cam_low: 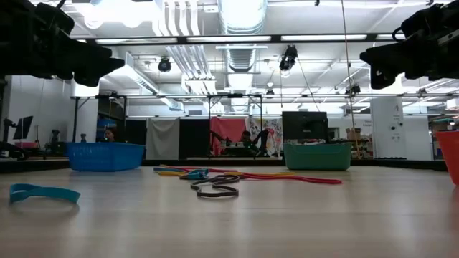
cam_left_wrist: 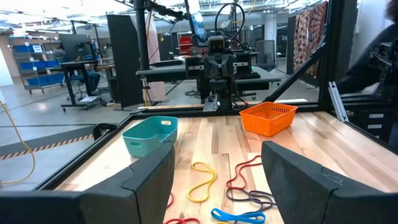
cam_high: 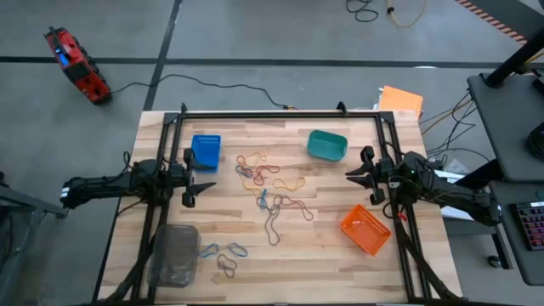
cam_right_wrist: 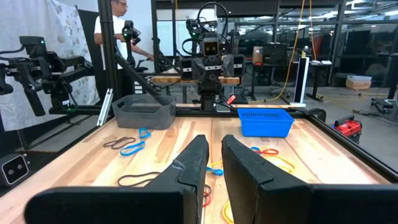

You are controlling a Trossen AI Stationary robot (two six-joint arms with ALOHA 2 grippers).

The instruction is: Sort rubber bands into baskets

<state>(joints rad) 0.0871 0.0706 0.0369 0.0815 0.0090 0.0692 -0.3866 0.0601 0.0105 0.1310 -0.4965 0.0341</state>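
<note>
Wooden table [cam_high: 340,263] has the rubber bands [cam_high: 270,183] lying loose in its middle between the four baskets [cam_high: 326,145], while the left gripper [cam_high: 192,178] waits with fingers wide apart and the right gripper [cam_high: 358,168] is pinched nearly closed, holding nothing.

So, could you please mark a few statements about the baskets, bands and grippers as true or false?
1. The left gripper is open. True.
2. The right gripper holds a rubber band. False: it is shut with nothing between its fingers.
3. The teal basket is on the far side of the table, nearer the right arm. True.
4. The orange basket stands beside the blue basket. False: they are at opposite sides of the table.
5. Most rubber bands lie loose on the table's middle. True.
6. The clear-grey basket is full of bands. False: a few bands lie beside it.
</note>
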